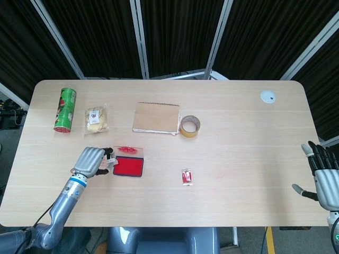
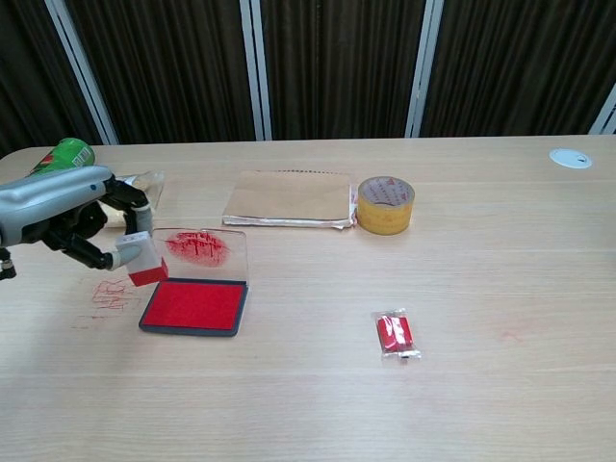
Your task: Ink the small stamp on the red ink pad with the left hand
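My left hand (image 2: 82,219) (image 1: 93,161) grips the small stamp (image 2: 141,260), a white block with a red base, lifted off the table just above the left edge of the red ink pad (image 2: 195,304) (image 1: 128,166). The pad's clear lid (image 2: 200,248) stands open behind it, smeared with red. Red stamp marks (image 2: 106,294) lie on the table left of the pad. In the head view the stamp's white top shows between the fingertips. My right hand (image 1: 324,177) is held above the table's right edge, fingers spread, holding nothing.
A green can (image 1: 64,109), a snack bag (image 1: 96,118), a brown notebook (image 1: 156,117) and a tape roll (image 1: 189,126) lie along the back. A small red packet (image 1: 187,176) sits right of the pad. A white disc (image 1: 268,96) is at the far right.
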You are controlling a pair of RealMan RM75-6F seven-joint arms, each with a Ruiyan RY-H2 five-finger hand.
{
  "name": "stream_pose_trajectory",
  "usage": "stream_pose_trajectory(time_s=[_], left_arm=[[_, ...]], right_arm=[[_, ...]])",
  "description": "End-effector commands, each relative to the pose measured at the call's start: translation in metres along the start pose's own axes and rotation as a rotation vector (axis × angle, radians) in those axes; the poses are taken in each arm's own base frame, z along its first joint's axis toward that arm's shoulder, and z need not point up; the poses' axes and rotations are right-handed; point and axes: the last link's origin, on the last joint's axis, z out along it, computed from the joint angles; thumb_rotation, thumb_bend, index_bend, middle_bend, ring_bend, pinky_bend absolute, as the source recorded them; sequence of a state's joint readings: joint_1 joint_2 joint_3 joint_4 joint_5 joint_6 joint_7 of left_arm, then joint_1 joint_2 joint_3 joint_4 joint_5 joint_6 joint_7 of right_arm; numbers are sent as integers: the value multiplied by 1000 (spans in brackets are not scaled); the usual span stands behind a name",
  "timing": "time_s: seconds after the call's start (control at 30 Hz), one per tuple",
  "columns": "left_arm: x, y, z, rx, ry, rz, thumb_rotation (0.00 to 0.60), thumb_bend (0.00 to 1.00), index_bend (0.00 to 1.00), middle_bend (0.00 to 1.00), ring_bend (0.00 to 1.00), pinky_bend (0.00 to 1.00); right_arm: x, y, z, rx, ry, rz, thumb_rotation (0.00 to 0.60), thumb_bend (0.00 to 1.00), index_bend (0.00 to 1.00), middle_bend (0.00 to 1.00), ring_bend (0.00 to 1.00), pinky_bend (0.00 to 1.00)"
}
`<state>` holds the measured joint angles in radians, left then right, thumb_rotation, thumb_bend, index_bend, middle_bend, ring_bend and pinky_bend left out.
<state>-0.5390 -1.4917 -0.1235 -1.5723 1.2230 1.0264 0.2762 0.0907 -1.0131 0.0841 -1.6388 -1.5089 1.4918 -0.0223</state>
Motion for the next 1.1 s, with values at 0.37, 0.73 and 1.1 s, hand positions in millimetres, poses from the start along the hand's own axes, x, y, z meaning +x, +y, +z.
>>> stream_pose_trajectory(time_s=[0.37,0.73,1.1], left_arm=[[-30,10,27,-108,-44,86,600,402,605,570,838,944],[-39,5,30,-112,-31,95,600,403,606,572,838,944],[-50,5,32,-111,-43,93,600,402,607,572,838,944]], right_arm=[[-3,4,5,-26,-5,-19,600,0,0,0,0,0],[-5,5,6,-32,-7,-23,600,0,0,0,0,0],[-5,6,7,-35,-9,-22,600,0,0,0,0,0]])
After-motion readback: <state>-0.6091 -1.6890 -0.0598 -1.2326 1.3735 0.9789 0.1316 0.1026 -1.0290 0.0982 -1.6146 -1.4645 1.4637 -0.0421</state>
